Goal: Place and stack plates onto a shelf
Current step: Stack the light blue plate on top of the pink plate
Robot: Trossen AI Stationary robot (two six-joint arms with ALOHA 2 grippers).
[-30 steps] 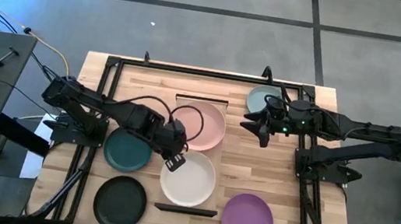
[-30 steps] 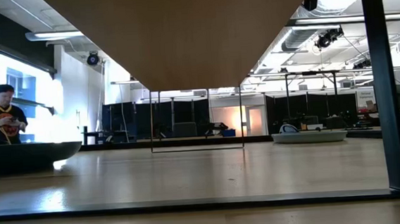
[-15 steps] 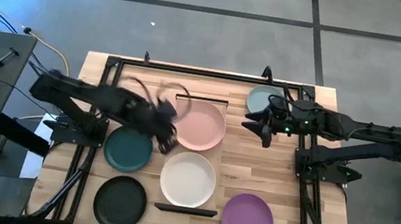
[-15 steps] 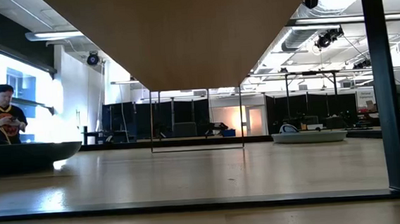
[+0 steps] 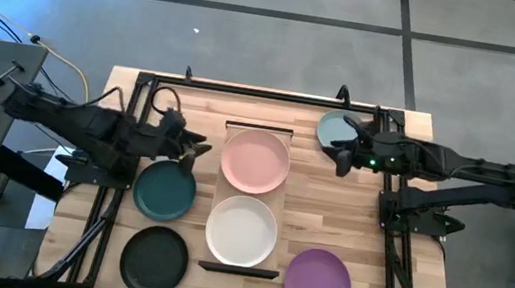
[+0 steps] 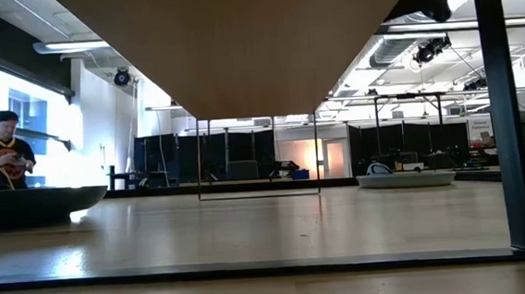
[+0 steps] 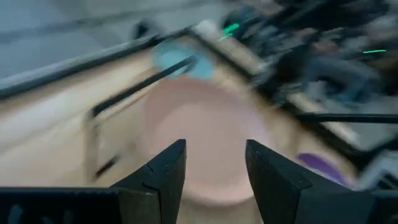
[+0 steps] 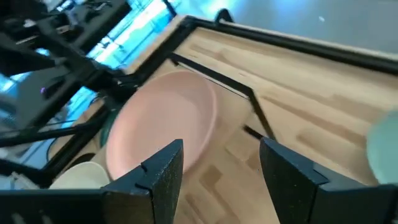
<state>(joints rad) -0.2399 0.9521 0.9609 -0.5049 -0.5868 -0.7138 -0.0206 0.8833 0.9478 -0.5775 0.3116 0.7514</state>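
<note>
While the left pincer (image 5: 199, 146) hangs empty with its fingers (image 7: 165, 171) apart, we see it just beside the pink plate (image 5: 255, 160), on that plate's left, and above the teal plate (image 5: 165, 192). In its wrist view, blurred, the pink plate (image 7: 199, 143) fills the gap between the two fingers.

Over on the other side, the right pincer (image 5: 342, 156) is spread open too, holding nothing, at the near edge of the blue-green plate (image 5: 333, 126) in the surface's far right corner. Its wrist view looks across bare wood to the pink plate (image 8: 163, 127).

Out from the pincers now: we have the shelf (image 5: 259, 134) running down the middle of the surface (image 5: 421, 127), dark trim at both short ends. Two plates lie on it side by side, not stacked: the pink one at the far end, the white plate (image 5: 241, 230) just beside it at the near end.

Off the shelf, the teal plate sits left of it, the black plate (image 5: 154, 260) in front of that, and the purple plate (image 5: 318, 282) at the near right.
</note>
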